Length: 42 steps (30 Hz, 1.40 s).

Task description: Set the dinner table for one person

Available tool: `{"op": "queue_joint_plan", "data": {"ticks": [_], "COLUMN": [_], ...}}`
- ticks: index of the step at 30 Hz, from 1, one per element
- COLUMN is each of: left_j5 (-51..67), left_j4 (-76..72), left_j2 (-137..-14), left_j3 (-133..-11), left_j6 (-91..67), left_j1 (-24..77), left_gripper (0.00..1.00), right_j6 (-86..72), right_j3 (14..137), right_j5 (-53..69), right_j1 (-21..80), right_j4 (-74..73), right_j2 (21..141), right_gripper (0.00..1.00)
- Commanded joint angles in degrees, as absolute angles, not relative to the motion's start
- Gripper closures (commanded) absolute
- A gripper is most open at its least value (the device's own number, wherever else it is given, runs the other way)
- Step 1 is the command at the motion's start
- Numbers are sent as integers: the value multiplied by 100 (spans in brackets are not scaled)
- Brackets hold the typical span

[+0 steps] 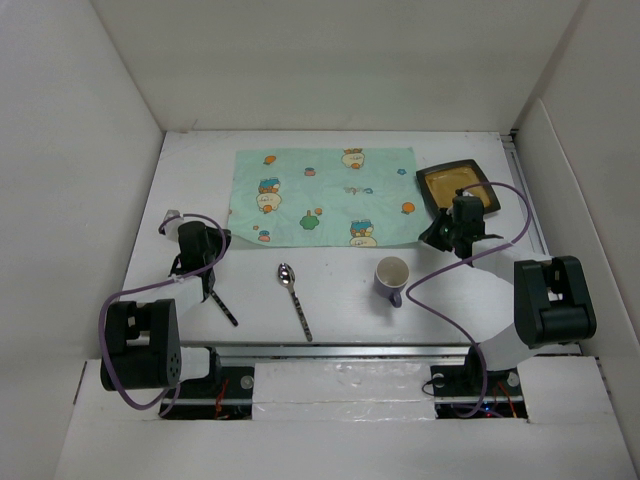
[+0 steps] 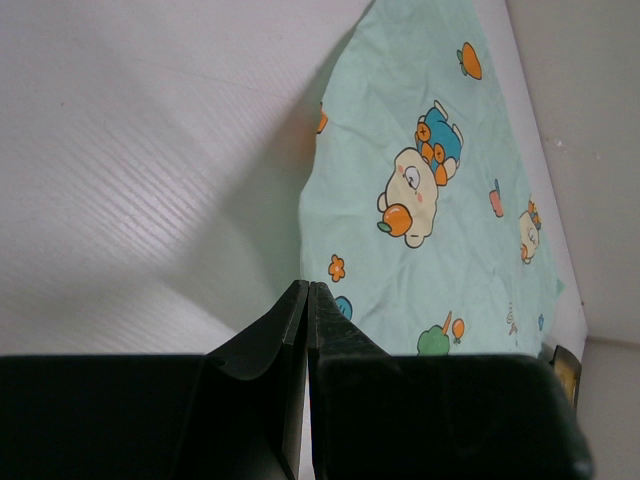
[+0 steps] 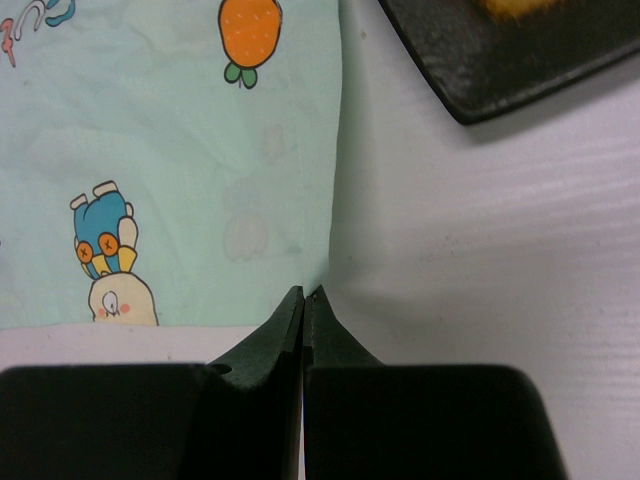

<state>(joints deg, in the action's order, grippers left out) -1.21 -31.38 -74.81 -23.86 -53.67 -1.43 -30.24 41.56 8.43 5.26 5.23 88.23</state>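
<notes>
The white dinner table [image 1: 340, 310] carries a mint-green cartoon-print placemat [image 1: 320, 195] spread out at the back middle, its near edge held up by both my grippers. A black square plate [image 1: 458, 187] with a yellow inside sits by the placemat's right edge. A purple cup [image 1: 392, 277] stands upright in front of the placemat. A metal spoon [image 1: 294, 295] lies to the cup's left. My left gripper [image 1: 222, 240] is shut, its tips [image 2: 307, 288] at the placemat's [image 2: 440, 200] near left edge. My right gripper [image 1: 430, 238] is shut, its tips [image 3: 304, 293] at the placemat's [image 3: 180, 150] near right corner, below the plate [image 3: 510, 50].
A thin dark-handled utensil [image 1: 222, 303] lies on the table by the left arm. White walls [image 1: 90, 200] close the table on the left, back and right. The plate's corner shows at the right edge of the left wrist view [image 2: 565, 370].
</notes>
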Motion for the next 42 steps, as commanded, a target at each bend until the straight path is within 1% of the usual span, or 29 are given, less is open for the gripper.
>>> {"op": "queue_joint_plan", "data": {"ticks": [1,6,13,17,29,30,31,32,33,34,35,36,37,39,42], "left_j5": [-237,-255,-281,-483,-711,-721,-738,-686,-642,-607,-572,-545,-510,-405,-150], "left_j4": [-3129,-2875,-2769,-2567,-2338,-2329,-2338,-2338,-2355,-2390,-2425,-2452,-2478,-2549,-2759], "left_j2": [-7199,-6970,-6724,-6330,-5950,-5968,-6011,-6107,-6152,-6187,-6231,-6231,-6214,-6039,-5617], "left_j3": [-2172,-2039,-1820,-1644,-1433,-1485,-1511,-1538,-1573,-1599,-1608,-1643,-1661,-1722,-1775], "left_j6": [-5186,-5001,-4896,-4799,-4746,-4737,-4729,-4737,-4737,-4763,-4781,-4781,-4790,-4869,-5132], "left_j1": [-149,-149,-26,26,79,79,79,79,79,79,79,79,79,79,79], "left_gripper": [100,100,100,100,100,100,94,90,85,75,69,63,55,48,48], "right_j6": [-3120,-3225,-3120,-3050,-2848,-2839,-2848,-2856,-2839,-2856,-2839,-2839,-2865,-2883,-3040], "right_j3": [3947,3613,3700,3621,3384,3366,3323,3305,3296,3305,3339,3401,3558,3752,4147], "right_j5": [642,334,132,114,228,229,229,281,290,290,290,255,203,202,202], "right_j1": [527,475,281,229,229,229,229,229,229,229,229,229,229,168,-43], "right_j4": [905,844,598,510,97,71,70,62,62,62,62,35,35,35,79], "right_j2": [8438,8017,8095,8051,7594,7515,7480,7445,7418,7374,7374,7383,7409,7409,7444], "right_gripper": [100,100,100,100,99,95,92,88,76,71,68,60,56,48,43]}}
